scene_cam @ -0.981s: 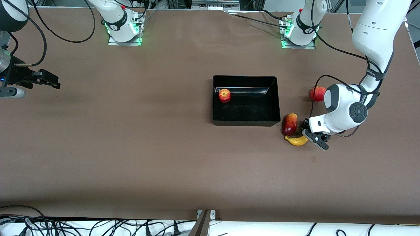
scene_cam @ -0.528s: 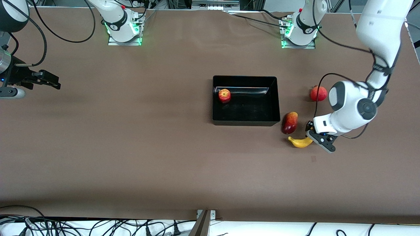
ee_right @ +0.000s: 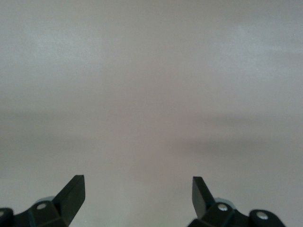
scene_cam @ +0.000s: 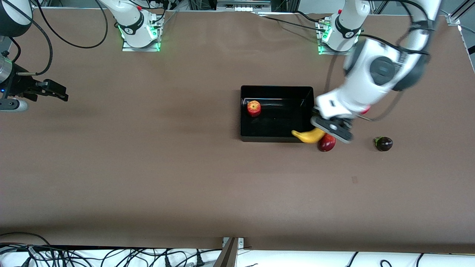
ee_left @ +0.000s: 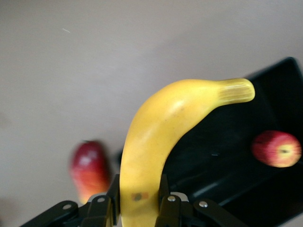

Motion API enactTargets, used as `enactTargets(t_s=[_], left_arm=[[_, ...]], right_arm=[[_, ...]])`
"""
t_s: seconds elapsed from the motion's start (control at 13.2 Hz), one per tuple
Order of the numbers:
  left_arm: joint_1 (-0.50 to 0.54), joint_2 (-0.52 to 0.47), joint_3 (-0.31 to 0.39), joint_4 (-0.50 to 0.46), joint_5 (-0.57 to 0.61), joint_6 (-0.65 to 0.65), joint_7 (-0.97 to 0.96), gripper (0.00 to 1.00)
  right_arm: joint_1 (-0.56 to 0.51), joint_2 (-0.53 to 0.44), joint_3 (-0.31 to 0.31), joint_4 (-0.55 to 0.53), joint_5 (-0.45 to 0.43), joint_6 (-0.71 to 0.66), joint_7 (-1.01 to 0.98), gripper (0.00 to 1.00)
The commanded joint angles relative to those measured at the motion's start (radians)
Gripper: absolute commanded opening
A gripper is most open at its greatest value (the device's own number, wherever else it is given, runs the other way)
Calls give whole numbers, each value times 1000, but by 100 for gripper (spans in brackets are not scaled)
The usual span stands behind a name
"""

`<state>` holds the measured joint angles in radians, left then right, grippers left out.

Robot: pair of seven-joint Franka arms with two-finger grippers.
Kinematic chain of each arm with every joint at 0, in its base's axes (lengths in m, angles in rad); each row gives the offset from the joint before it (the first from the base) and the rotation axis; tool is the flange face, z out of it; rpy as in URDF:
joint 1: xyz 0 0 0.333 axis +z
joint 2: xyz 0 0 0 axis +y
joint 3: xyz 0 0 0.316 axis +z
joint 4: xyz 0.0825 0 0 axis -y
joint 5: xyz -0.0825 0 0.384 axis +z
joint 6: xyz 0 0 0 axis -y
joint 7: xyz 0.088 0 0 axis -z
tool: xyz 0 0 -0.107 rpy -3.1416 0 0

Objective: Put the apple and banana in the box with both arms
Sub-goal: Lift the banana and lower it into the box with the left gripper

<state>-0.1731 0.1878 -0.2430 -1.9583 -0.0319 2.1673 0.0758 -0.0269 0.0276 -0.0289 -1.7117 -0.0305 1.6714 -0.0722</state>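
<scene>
Over the box's (scene_cam: 276,89) corner toward the left arm's end of the table, on the side nearer the front camera, the left gripper (scene_cam: 331,128) hangs in the air with its fingers (ee_left: 112,191) clamped on the banana (scene_cam: 308,136), gripping it near one end so that the rest of the fruit juts out over the box's rim. In the left wrist view the banana (ee_left: 163,142) fills the middle, its gripped end cut off at the picture's edge between the two black fingers, its free tip reaching over the dark interior of the box (ee_left: 265,85). The apple (scene_cam: 254,108) lies inside the box, near the wall farther from the front camera and toward the right arm's end; the left wrist view shows it (ee_left: 277,149) on the box floor. A red-and-yellow mango-like fruit (scene_cam: 327,144) sits on the table just beside the box, partly hidden under the banana and the left gripper, and blurred in the wrist view (ee_left: 90,170). A small dark round object (scene_cam: 383,143) rests on the table toward the left arm's end, too small to identify. The right gripper (scene_cam: 55,92) waits over bare table well apart from the box, its fingers (ee_right: 71,194) spread wide and holding nothing.
</scene>
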Motion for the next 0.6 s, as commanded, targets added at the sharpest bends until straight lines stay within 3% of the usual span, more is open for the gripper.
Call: enactTargets(t_s=[0.0, 0.3, 0.53], left_arm=[[-77, 22, 13, -94, -11, 84, -91, 0], [-98, 96, 13, -192, 6, 251, -90, 0], [-98, 122, 18, -203, 44, 267, -76, 0]], right_arm=[[-5, 6, 0, 15, 0, -1, 12, 100], [-7, 8, 1, 15, 0, -1, 12, 100], [-5, 6, 1, 15, 0, -2, 12, 100]])
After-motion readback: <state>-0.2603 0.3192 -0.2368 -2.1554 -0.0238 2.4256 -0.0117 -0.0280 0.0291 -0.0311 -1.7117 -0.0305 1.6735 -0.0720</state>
